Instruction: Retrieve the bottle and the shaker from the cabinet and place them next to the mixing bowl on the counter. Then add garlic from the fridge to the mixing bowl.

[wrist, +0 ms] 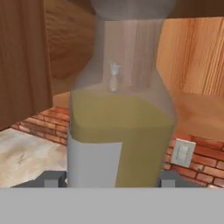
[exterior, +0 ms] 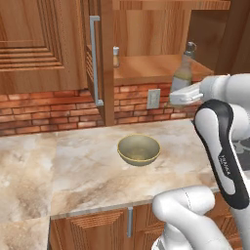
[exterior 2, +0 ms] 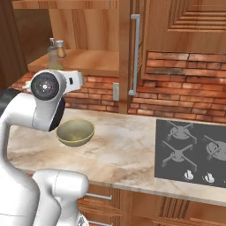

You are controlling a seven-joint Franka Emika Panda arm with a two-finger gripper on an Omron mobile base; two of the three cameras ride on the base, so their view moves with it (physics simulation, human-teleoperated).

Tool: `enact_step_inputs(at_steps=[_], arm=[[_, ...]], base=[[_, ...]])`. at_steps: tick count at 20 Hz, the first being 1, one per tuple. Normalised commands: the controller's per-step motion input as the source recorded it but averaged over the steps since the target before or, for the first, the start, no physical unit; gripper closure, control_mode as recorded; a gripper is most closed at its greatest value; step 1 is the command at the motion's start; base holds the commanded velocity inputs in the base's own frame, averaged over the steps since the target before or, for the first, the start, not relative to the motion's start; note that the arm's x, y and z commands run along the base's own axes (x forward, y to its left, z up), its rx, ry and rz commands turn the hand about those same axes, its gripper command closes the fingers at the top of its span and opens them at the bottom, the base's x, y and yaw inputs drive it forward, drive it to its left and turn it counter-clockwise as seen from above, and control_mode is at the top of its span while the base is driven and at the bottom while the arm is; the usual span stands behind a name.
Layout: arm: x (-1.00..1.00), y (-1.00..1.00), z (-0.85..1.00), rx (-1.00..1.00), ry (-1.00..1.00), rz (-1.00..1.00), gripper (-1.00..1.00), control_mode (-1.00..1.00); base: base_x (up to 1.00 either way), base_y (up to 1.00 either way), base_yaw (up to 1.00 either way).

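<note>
One bottle (exterior: 183,73), one shaker (exterior: 116,56), one bowl (exterior: 138,149). The bottle, with yellowish liquid in its lower half and a pale label, is held upright just in front of the edge of the open cabinet's shelf (exterior: 151,68), with the gripper (exterior: 181,97) at its base. In the hand view the bottle (wrist: 118,122) sits between the two finger tips (wrist: 51,178), which flank its bottom; the jaws look closed against it, though the contact itself is cut off at the frame's lower edge. The shaker stands well to the left on the shelf, small and hard to make out. In the right base view the bottle (exterior 2: 54,57) is half hidden behind the arm, with the shaker (exterior 2: 60,49) just beside it. The bowl rests on the worktop (exterior: 88,166) below the shelf, apart from both. One cooktop (exterior 2: 192,150) lies at the right, partly cut off.
</note>
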Motion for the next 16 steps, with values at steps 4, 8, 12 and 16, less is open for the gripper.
enact_step_inputs(at_steps=[4,8,12,16], arm=[[-0.09,-0.34,-0.69,-0.12,0.15,-0.01,1.0,-1.0],[0.0,-0.44,-0.71,-0.14,0.19,-0.05,1.0,-1.0],[0.0,-0.47,-0.49,-0.11,0.1,-0.04,1.0,-1.0],[0.01,-0.35,-0.49,-0.07,0.05,-0.01,1.0,-1.0]], base=[[0.0,0.0,0.0],[0.0,0.0,0.0],[0.0,0.0,0.0],[0.0,0.0,0.0]])
